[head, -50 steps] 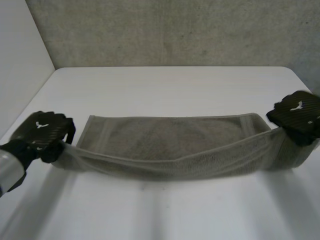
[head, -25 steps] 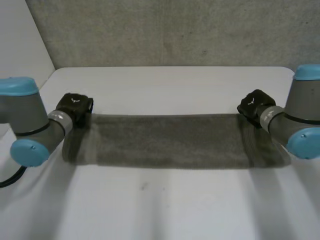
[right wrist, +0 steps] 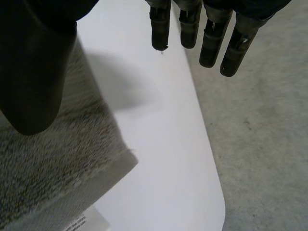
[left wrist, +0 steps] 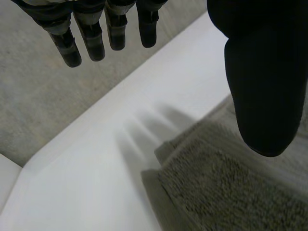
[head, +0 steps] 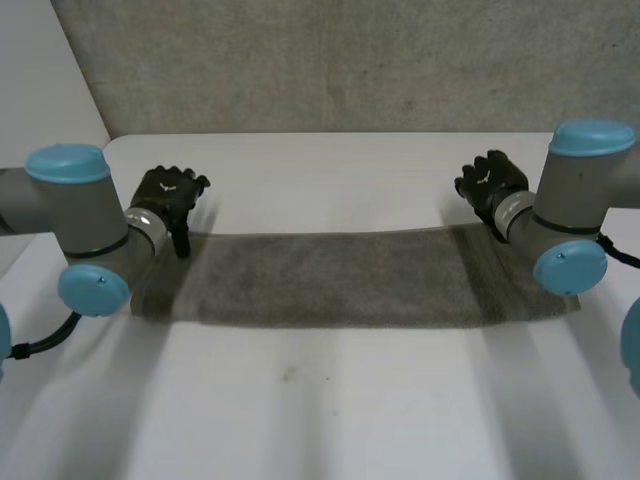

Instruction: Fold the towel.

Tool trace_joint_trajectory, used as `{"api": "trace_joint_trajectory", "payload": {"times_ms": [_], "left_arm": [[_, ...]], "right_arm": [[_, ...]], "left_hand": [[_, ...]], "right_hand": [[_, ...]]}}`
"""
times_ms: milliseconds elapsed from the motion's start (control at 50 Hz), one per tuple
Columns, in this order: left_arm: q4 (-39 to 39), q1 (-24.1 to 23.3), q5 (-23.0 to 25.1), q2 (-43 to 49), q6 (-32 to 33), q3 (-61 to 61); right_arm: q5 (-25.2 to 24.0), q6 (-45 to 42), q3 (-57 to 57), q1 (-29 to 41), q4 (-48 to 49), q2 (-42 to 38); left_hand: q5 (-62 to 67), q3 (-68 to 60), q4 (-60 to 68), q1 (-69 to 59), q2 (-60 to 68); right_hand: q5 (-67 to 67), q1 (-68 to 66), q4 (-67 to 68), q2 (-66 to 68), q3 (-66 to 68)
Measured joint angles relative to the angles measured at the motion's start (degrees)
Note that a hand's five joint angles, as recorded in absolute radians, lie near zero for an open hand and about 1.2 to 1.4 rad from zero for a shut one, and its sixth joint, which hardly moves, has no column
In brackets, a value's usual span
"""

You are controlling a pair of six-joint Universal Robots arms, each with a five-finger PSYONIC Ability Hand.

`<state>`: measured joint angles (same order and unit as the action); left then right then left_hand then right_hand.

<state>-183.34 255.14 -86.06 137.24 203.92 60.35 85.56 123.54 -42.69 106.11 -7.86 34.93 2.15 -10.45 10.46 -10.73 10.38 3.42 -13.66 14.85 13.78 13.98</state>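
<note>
The towel (head: 330,280) is matt grey-brown terry cloth, nubby and looped in its pile, with a flatter woven band along the hem (a smooth white label (right wrist: 85,222) shows at one corner). The counter (head: 330,400) is white, smooth and nearly matt, with only a soft sheen. The left hand (head: 168,195) and right hand (head: 490,185) look like hard black plastic, dull on the thumbs and faintly glossy along the fingers; the arms (head: 90,215) have satin grey joints with smooth light-blue caps, and the wall (head: 330,60) behind is grey, rough and speckled.
</note>
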Motion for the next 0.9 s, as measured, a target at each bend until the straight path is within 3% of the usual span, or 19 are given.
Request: {"api": "trace_joint_trajectory", "payload": {"times_ms": [240, 520, 740, 860, 900], "left_arm": [[-0.4, 0.1, 0.1, -16.4, -6.1, 14.6], [-10.5, -0.5, 0.9, -31.9, -7.1, 37.0], [-15.7, -0.6, 3.9, -36.0, -9.6, 42.1], [-15.8, -0.7, 4.2, -35.9, -10.2, 42.3], [-15.8, -0.7, 4.2, -35.9, -10.2, 42.4]], "right_arm": [[-0.9, 16.1, -15.5, -0.7, 1.0, 17.0], [-6.1, 17.5, -46.6, -7.8, 5.3, 33.3], [-9.8, 16.7, -56.2, -13.8, 17.1, 31.8], [-10.0, 15.6, -55.4, -15.2, 19.7, 28.0], [-9.9, 14.5, -54.8, -15.7, 19.8, 26.7]], "left_hand": [[-0.3, 0.9, -0.9, 0.7, -0.9], [-0.3, 0.9, -0.9, 0.9, -0.9], [-0.3, 0.9, -0.9, 0.9, -0.9], [-0.3, 0.9, -0.9, 0.9, -0.9], [-0.3, 0.9, -0.9, 0.9, -0.9]], "right_hand": [[0.0, 0.4, 0.0, 0.0, 0.0], [0.1, 0.1, 0.0, 0.0, 0.1], [14.0, -12.7, 11.9, 13.1, 12.9], [28.4, -28.0, 26.9, 28.2, 27.8], [41.7, -42.1, 40.0, 42.3, 41.6]]}}
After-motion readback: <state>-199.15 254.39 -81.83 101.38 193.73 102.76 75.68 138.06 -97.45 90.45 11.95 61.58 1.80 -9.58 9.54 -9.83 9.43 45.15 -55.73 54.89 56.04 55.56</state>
